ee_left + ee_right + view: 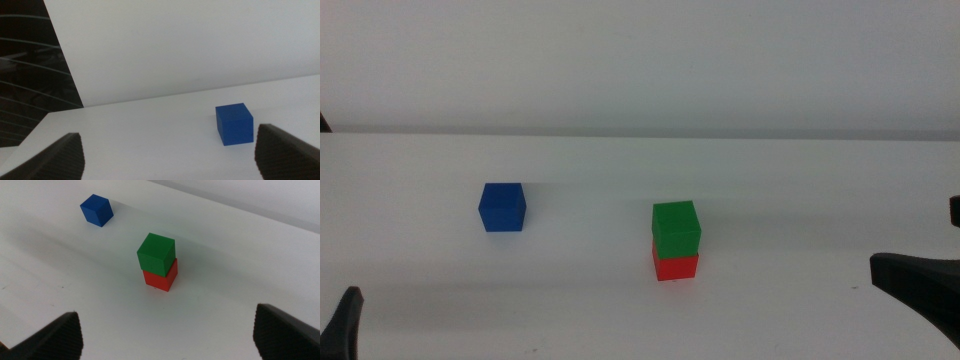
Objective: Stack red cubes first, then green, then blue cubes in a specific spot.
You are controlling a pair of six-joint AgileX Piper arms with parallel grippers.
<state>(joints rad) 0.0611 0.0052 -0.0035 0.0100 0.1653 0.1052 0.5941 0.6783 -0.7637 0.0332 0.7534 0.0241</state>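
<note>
In the middle view, the green cube [676, 229] is resting on top of the red cube [676, 265] on the white bench [800, 190], with the blue cube [502, 207] sitting alone well apart toward the left gripper [345, 322], while the right gripper [918, 285] is being held off to the stack's other side. In the left wrist view, the left gripper [170, 155] is being held with its fingers [60, 157] spread wide and empty, the blue cube [234, 123] lying just ahead of one fingertip. In the right wrist view, the right gripper [170, 335] is likewise being held with fingers [285, 330] parted and empty, the green cube [156, 253] and red cube [160, 279] standing ahead between them and the blue cube [97, 210] lying farther beyond.
</note>
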